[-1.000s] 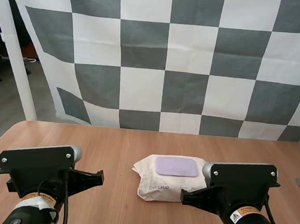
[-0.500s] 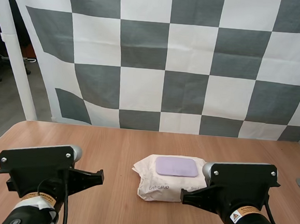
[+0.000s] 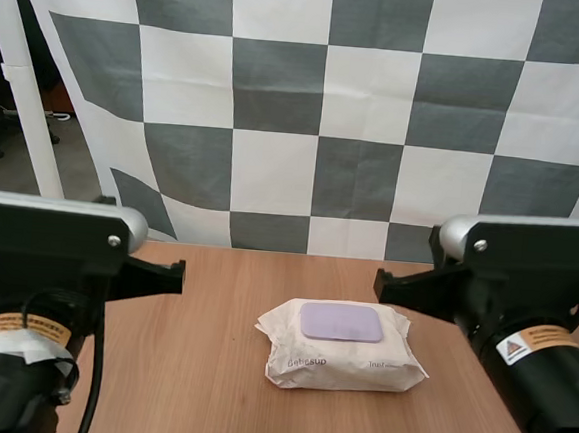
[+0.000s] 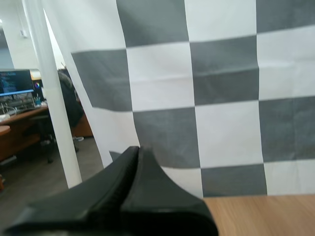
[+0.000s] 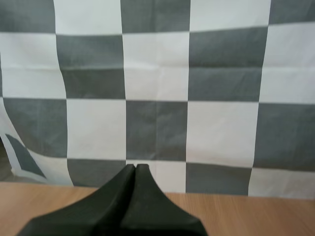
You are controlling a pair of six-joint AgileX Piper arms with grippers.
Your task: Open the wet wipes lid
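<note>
Starting with the largest: a flat table point(image 3: 212, 311) of warm wood-grain surface, smooth and matte, spread beneath and ahead of both grippers. Next, the left arm point(image 3: 36, 257) and right arm point(image 3: 535, 286), bulky black housings capped with rounded grey metal, held up off the surface at either side, judged a ready stance leaving the middle free for a descent. Then the pack of wet wipes point(image 3: 344, 353), lying flat on the wood between the two grippers and lower than both, rightward of the left one, leftward of the right one, well apart from each; a soft pillowy pouch of crinkled off-white film with gathered ends, probably laid top face up for reach from above. On top of the pouch, the lid point(image 3: 341, 322): a pale lilac rounded rectangle of smooth, stiff-looking plastic, lying flush and closed, not yet touched. Smaller, the left gripper point(image 4: 138, 149), black fingers pressed together into one dark tapered wedge, gripping nothing, pointed out level over the table's far edge. Likewise the right gripper point(image 5: 135, 167), fingers closed tip to tip on nothing, aimed forward above the wood. Judged next: lowering one wedge to a lid edge and hooking a tip under the rim, the light pouch likely to slide unless pinned by the other arm.
</note>
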